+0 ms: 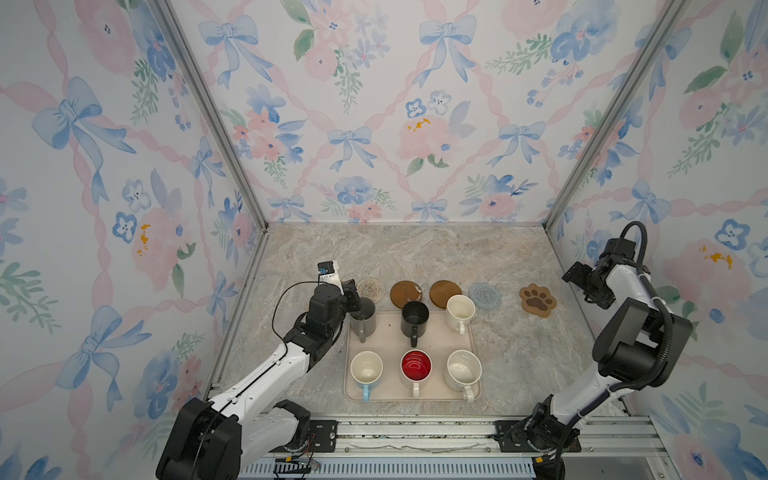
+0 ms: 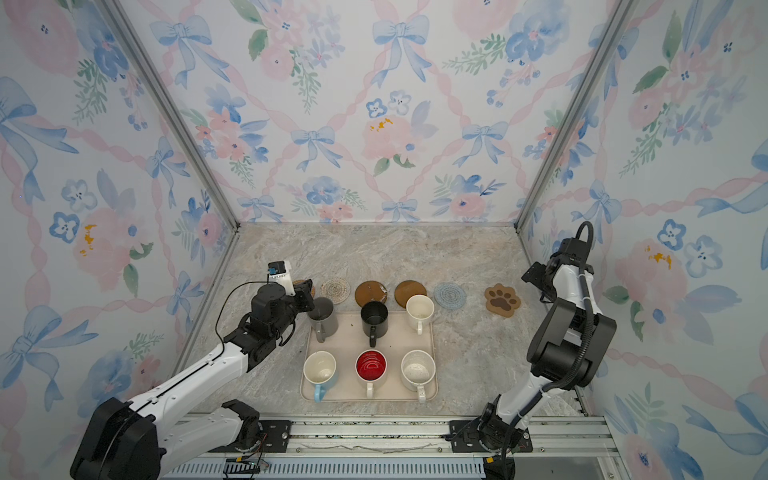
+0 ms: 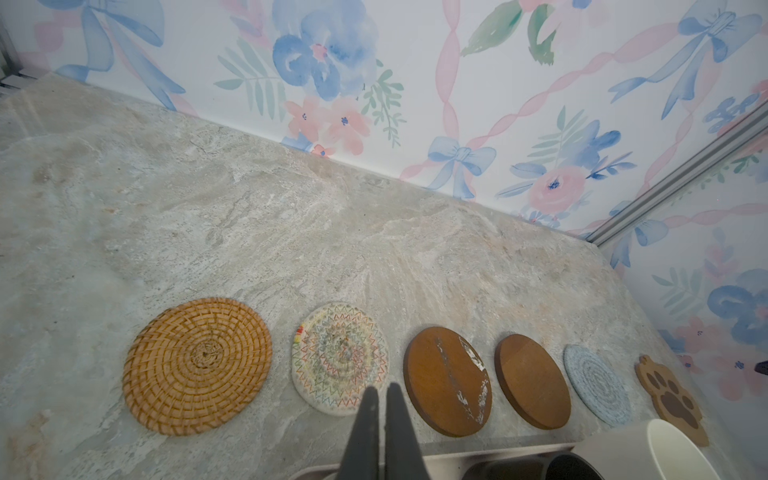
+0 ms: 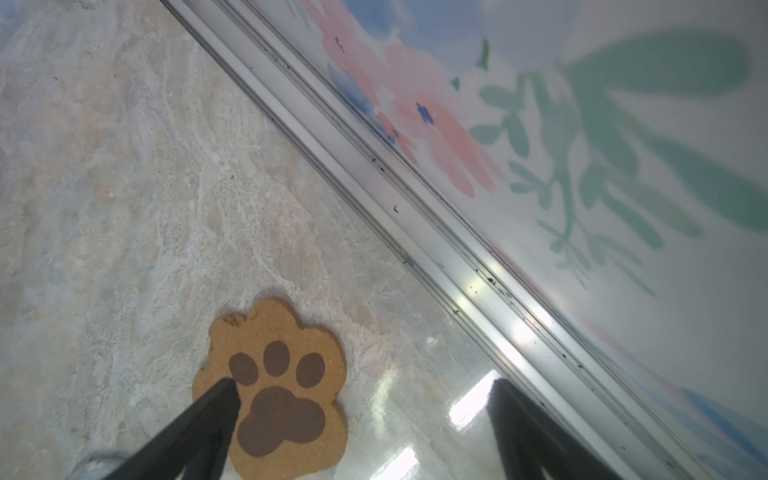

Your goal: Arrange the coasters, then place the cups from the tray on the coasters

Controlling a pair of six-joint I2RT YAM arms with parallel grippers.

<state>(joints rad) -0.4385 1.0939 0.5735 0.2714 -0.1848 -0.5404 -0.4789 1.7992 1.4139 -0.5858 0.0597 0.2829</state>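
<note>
Right gripper (image 4: 362, 382) stands open near the brown paw-shaped cork coaster (image 4: 282, 386) by the tabletop's right edge. Left gripper (image 3: 382, 388) — shut, empty — hovers at the grey handled mug (image 1: 363, 316) on the beige rounded-rectangle tray (image 1: 384, 336), likely next.

Back of the table (image 1: 395, 249) lies open — mugs (image 1: 414, 318) crowd the tray (image 1: 390, 345).
</note>
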